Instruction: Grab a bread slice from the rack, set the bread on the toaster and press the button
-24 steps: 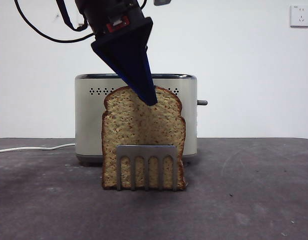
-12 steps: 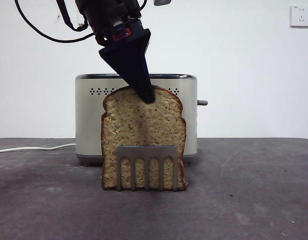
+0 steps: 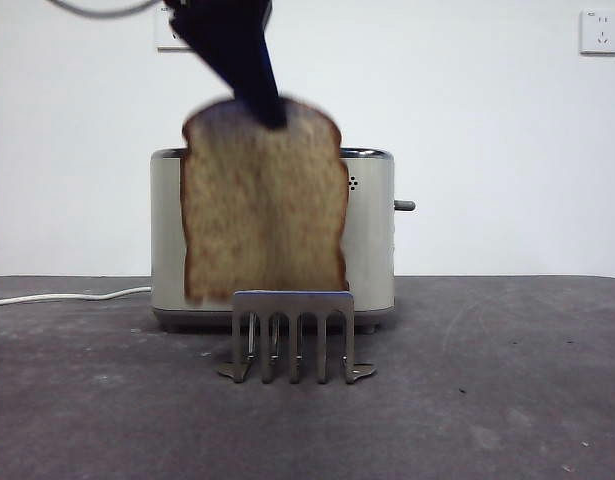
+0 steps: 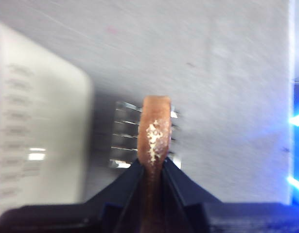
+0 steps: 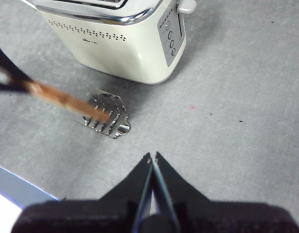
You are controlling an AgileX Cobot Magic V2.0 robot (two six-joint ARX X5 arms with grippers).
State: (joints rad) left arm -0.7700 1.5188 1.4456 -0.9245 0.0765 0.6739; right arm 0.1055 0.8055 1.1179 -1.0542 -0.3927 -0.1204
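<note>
The left gripper (image 3: 270, 112) is pinching the slice of bread (image 3: 264, 205) by its domed top at twelve o'clock, hanging it clear above the rack (image 3: 293, 335), before the toaster (image 3: 372, 235), while the right gripper (image 5: 152, 158) is waiting closed.

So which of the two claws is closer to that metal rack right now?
Left. The left claw hangs above the rack, holding the slice of bread lifted clear of it. The right claw waits off to the side, away from the rack.
</note>
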